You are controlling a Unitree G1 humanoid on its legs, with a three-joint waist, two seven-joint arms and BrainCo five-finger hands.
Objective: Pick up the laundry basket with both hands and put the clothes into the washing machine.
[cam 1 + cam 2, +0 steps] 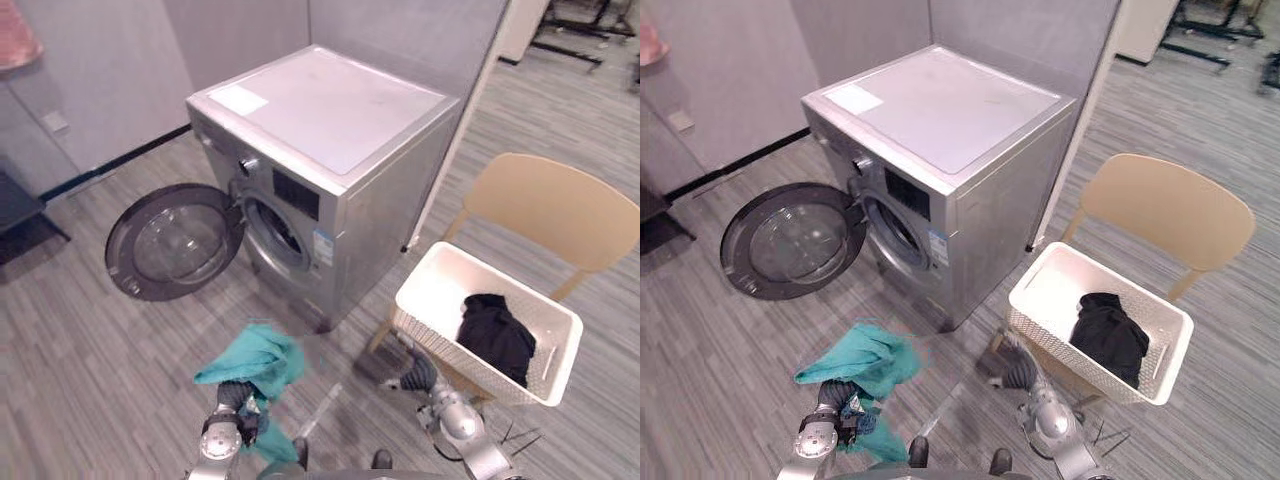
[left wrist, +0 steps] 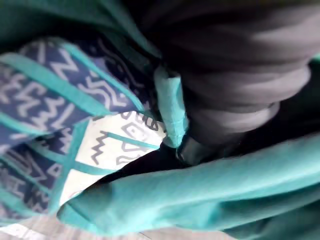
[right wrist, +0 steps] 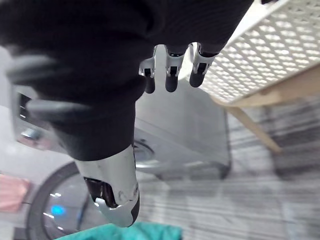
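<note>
Teal garment [image 1: 255, 362] covers left hand [image 1: 238, 412], which grips it; right hand [image 3: 171, 75] relaxed, empty, beside white basket [image 1: 440, 348].

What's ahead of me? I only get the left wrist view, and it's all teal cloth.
Observer: The washing machine stands ahead, its door swung open toward your left.
Operator: Is anything in the basket?
Observer: Yes, a black garment lies in it, up on the tan chair to your right.
Operator: And my right hand?
Observer: It hangs open beside the basket's near corner, holding nothing.
</note>
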